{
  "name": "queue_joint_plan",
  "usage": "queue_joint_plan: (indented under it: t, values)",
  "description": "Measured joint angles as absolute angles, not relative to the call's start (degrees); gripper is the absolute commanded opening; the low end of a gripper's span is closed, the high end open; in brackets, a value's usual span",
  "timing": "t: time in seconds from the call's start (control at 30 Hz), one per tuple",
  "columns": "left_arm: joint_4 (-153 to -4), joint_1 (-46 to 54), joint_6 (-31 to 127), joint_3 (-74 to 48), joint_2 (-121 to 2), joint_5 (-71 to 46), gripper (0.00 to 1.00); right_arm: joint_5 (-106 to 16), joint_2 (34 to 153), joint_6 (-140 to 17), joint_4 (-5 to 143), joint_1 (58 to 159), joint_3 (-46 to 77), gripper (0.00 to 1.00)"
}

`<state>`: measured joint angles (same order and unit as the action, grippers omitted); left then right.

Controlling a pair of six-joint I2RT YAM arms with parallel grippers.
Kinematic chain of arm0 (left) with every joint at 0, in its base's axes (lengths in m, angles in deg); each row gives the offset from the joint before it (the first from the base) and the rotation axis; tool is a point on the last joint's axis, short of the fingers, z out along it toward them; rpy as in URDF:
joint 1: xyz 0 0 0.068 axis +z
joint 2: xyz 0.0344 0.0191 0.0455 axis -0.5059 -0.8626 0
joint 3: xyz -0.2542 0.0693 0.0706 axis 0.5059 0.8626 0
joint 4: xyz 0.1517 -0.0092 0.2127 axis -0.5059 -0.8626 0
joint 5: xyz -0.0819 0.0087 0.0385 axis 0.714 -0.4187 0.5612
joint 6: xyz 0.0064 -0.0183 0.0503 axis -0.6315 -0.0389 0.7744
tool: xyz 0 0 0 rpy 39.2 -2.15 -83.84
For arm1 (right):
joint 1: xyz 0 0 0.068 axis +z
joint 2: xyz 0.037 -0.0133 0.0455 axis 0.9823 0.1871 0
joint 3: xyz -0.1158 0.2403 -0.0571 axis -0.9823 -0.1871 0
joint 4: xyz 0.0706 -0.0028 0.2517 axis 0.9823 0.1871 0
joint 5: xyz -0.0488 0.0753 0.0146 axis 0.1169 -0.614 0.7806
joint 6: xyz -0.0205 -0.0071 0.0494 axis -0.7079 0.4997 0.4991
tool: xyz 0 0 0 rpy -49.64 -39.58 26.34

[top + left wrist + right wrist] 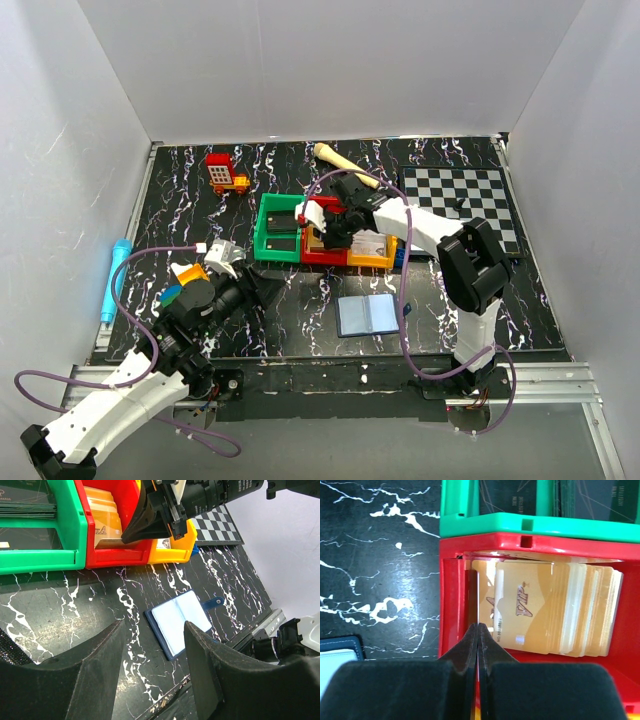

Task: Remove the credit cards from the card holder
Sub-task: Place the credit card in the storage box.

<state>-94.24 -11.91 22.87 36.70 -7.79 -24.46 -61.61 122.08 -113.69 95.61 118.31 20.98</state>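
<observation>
Card holder (366, 315) lies open and flat on table (300, 330), near centre, on near side of bin row, apart from both arms. Inside faces pale; we cannot tell if cards sit in pockets.

Right gripper (478, 627) over red bin (452, 590), fingers pressed together on what looks like thin gold card (107, 543).

Left gripper (156, 625) hovers left of holder, fingers spread, nothing between.

We judge holder light, floppy at fold, prone to sliding. Pin one flap, pinch card by exposed edge.
</observation>
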Motion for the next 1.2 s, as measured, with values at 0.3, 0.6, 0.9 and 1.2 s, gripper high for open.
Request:
queue_joint_plan:
  t: [0.3, 0.6, 0.9, 1.2]
  values:
    - [-94.1, -11.9, 22.8, 37.1, -7.8, -24.3, 0.5, -57.5, 123.0, -112.4, 91.4, 118.6, 21.5, 0.01]
    - [-94.1, -11.9, 22.8, 37.1, -7.8, -24.3, 0.5, -52.8, 123.5, -111.6, 85.9, 119.1, 21.0, 0.01]
    - [-94.1, -11.9, 22.8, 37.1, -8.3, -24.3, 0.5, -50.6, 123.5, -111.0, 82.8, 119.1, 19.9, 0.01]
    - [-94.1, -11.9, 22.8, 37.1, -8.3, -24.3, 0.5, -50.2, 123.7, -110.8, 82.2, 119.1, 19.8, 0.01]
